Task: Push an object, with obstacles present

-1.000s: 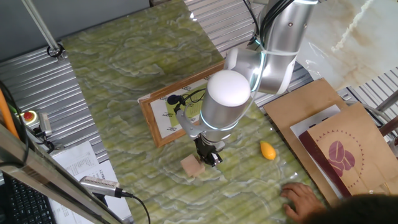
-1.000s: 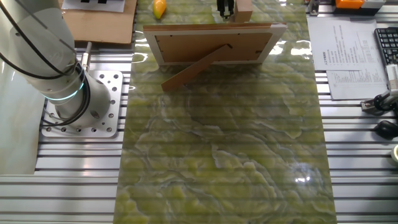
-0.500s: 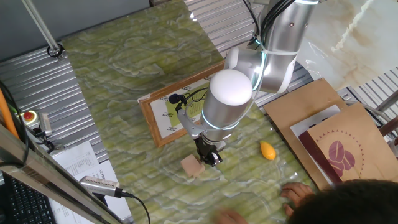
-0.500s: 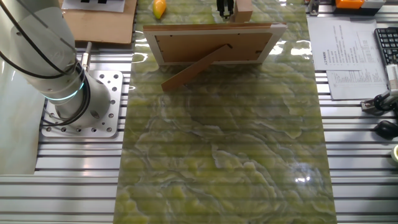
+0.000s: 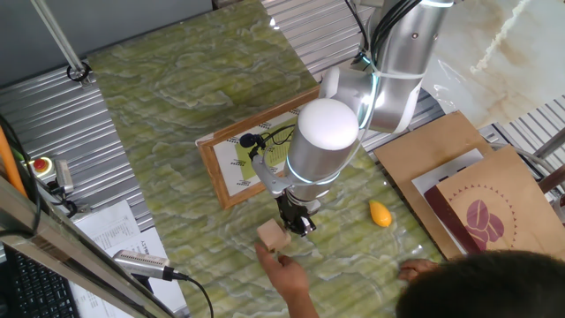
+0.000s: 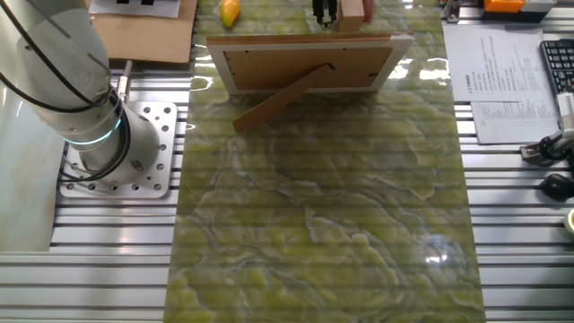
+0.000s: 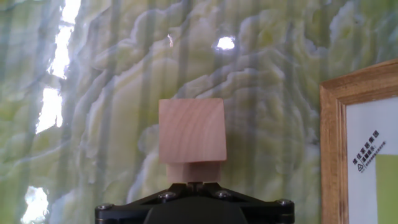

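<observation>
The bench (image 5: 177,79) is glossy green-and-cream marbled stone with wavy veins and bright glare spots. On it sits the block (image 7: 191,140), a small pale tan wooden cube with fine curved grain and crisp edges. In the hand view it stands just ahead of the gripper (image 7: 193,183), whose jaws are together with their tips against the block's near face. Beside it stands the picture frame (image 5: 252,155), a flat wooden rectangle with a white mat and a yellow-green printed sheet. A smooth orange-yellow teardrop piece (image 5: 380,213) rests well apart on the other side of the arm. A person's hand (image 5: 284,269) reaches in, fingers touching the block from the side opposite the gripper.
</observation>
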Controlling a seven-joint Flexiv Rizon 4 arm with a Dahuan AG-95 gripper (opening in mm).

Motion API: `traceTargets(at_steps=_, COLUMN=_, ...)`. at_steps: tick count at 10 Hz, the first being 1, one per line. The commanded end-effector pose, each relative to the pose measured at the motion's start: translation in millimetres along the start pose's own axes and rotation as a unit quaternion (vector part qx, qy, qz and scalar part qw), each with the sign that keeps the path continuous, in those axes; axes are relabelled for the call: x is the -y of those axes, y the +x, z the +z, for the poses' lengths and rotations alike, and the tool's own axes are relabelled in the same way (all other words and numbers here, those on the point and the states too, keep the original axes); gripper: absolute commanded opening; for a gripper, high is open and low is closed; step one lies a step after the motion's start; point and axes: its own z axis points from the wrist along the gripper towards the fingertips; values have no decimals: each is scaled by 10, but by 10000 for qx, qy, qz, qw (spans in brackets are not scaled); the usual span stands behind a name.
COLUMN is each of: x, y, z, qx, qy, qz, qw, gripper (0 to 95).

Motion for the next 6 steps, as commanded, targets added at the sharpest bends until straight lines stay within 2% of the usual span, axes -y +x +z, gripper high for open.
traceTargets(at_steps=1, x=3, y=-3, z=4, qx=15, qy=8, qz=-26, qw=10000, gripper=0)
traceTargets(at_steps=6, x=3, y=-3, z=4, qx=30, qy=9, qz=-175, qw=9998, gripper=0)
